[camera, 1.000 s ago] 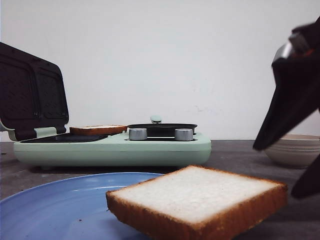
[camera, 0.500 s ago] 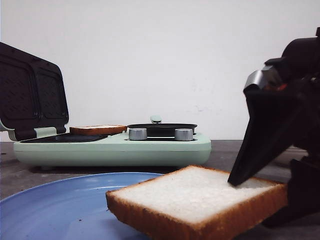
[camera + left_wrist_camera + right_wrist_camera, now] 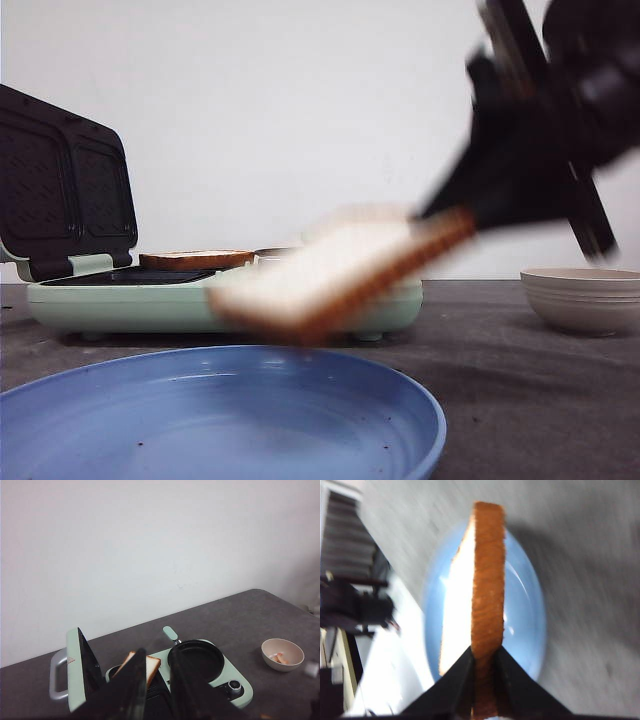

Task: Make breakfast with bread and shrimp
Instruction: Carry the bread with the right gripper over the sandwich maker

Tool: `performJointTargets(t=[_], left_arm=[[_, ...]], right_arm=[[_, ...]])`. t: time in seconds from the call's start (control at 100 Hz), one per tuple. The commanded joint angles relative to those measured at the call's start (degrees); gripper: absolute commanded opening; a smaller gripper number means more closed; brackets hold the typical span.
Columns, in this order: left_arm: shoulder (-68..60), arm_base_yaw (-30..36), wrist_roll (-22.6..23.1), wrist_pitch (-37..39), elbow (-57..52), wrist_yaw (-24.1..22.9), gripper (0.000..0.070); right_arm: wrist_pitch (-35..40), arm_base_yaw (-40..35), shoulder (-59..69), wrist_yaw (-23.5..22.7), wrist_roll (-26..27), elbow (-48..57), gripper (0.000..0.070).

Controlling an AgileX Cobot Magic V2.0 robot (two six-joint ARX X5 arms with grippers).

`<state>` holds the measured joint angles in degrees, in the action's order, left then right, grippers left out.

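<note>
One bread slice (image 3: 340, 270) hangs tilted and blurred in the air above the blue plate (image 3: 220, 420). My right gripper (image 3: 450, 215) is shut on its crust edge; in the right wrist view the slice (image 3: 487, 580) runs edge-on out from between the gripper (image 3: 484, 652) fingers. A second bread slice (image 3: 195, 260) lies in the open sandwich maker (image 3: 220, 300). The left wrist view shows that slice (image 3: 153, 666) from above, with my left gripper (image 3: 157, 656) open high over it and holding nothing. The shrimp (image 3: 280, 657) lie in a pale bowl (image 3: 280, 668).
The sandwich maker's dark lid (image 3: 65, 190) stands upright at the left. A round black pan (image 3: 196, 660) with a mint handle sits on the machine's right half, behind two knobs. The pale bowl (image 3: 585, 300) stands on the grey table at the right.
My right gripper came down onto the bread slice on the blue plate, shut on its edge and lifted it up and to the left. The plate is now bare.
</note>
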<state>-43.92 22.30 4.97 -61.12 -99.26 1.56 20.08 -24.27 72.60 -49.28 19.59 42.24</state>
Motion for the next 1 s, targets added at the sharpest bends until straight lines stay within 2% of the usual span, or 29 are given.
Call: performJointTargets(t=[0.0, 0.11, 0.32, 0.41, 0.57, 0.74, 0.99], left_arm=[[-0.5, 0.3, 0.3, 0.5, -1.2, -0.1, 0.001], [-0.5, 0.9, 0.2, 0.5, -1.2, 0.0, 0.001], [-0.5, 2.4, 0.1, 0.7, -1.2, -0.1, 0.001], [-0.5, 3.0, 0.1, 0.7, -1.2, -0.1, 0.001], [-0.5, 4.3, 0.1, 0.7, -1.2, -0.1, 0.001], [-0.5, 5.5, 0.2, 0.7, -1.2, -0.3, 0.001], [-0.5, 7.1, 0.1, 0.6, -1.2, -0.5, 0.001]], right_arm=[[-0.8, -0.2, 0.5, -0.1, 2.8, 2.9, 0.0003], [-4.9, -0.5, 0.5, 1.6, 6.6, 7.2, 0.0003], [-24.3, -2.7, 4.7, 7.0, 21.5, 12.2, 0.0002], [-28.9, -4.3, 9.1, 8.8, 25.5, 16.0, 0.0002], [-29.4, -7.3, 19.5, 9.4, 26.5, 26.4, 0.0002], [-28.9, -10.3, 30.1, 13.3, 28.2, 36.5, 0.0002], [-28.6, -12.4, 38.5, 19.6, 32.6, 39.9, 0.0002]])
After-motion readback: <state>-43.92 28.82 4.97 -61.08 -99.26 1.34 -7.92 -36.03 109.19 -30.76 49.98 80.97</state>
